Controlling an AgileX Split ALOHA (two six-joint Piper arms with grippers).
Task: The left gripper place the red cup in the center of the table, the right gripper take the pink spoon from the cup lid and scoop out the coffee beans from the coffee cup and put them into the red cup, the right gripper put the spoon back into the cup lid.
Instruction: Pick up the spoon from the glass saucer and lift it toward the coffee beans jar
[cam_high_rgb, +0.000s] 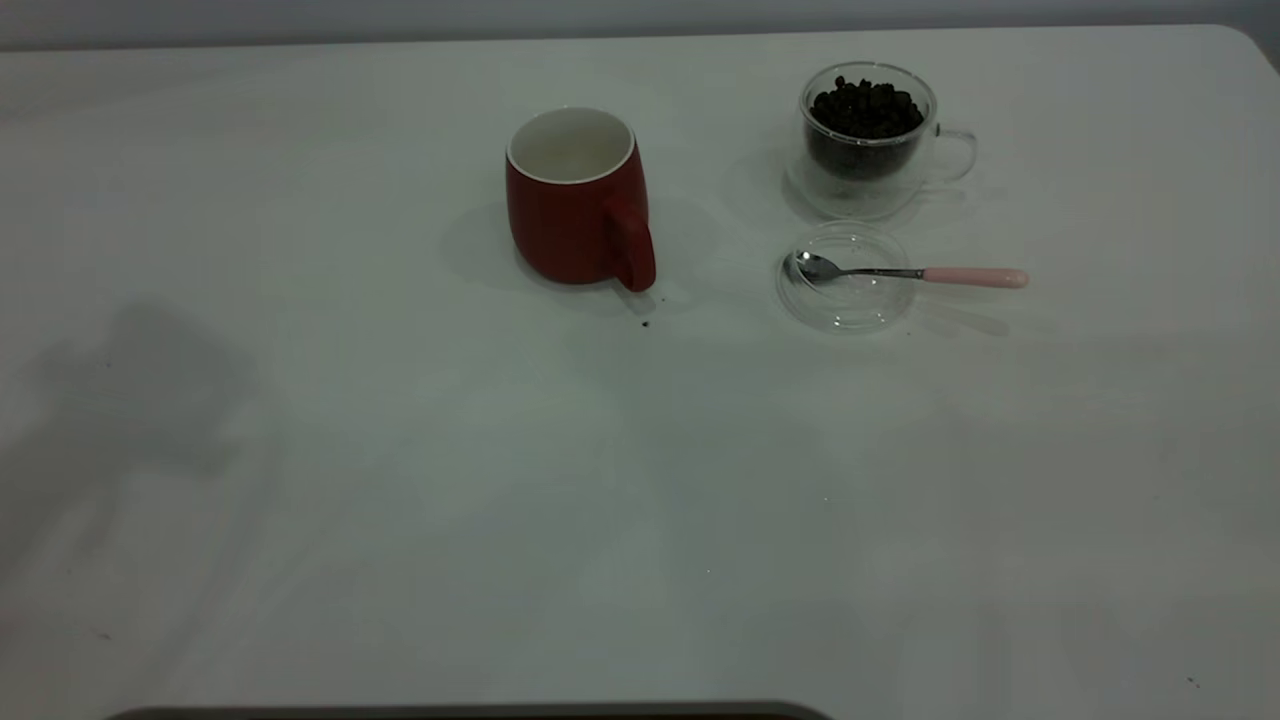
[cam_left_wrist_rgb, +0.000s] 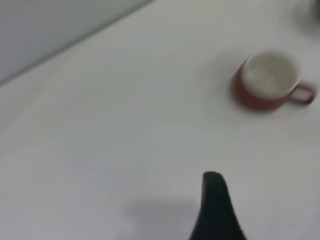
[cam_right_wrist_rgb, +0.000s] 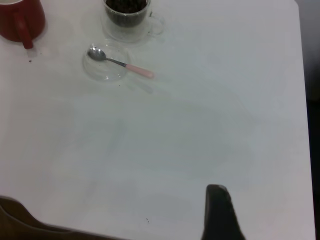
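The red cup (cam_high_rgb: 578, 200) stands upright near the table's far middle, handle toward the camera, its white inside bare; it also shows in the left wrist view (cam_left_wrist_rgb: 270, 80) and the right wrist view (cam_right_wrist_rgb: 20, 20). To its right stands the glass coffee cup (cam_high_rgb: 868, 135) (cam_right_wrist_rgb: 127, 15), full of dark beans. In front of it lies the clear cup lid (cam_high_rgb: 848, 278) (cam_right_wrist_rgb: 105, 64), with the pink spoon (cam_high_rgb: 910, 272) (cam_right_wrist_rgb: 120, 62) resting bowl-in-lid, handle pointing right. My left gripper (cam_left_wrist_rgb: 215, 200) and right gripper (cam_right_wrist_rgb: 218, 210) each show only a dark tip, well away from these things, holding nothing. Neither appears in the exterior view.
A stray dark speck (cam_high_rgb: 645, 323) lies just in front of the red cup. The white table (cam_high_rgb: 640, 480) stretches wide and bare in front. A dark edge (cam_high_rgb: 470, 712) runs along the near border. The table's right edge (cam_right_wrist_rgb: 302, 100) shows in the right wrist view.
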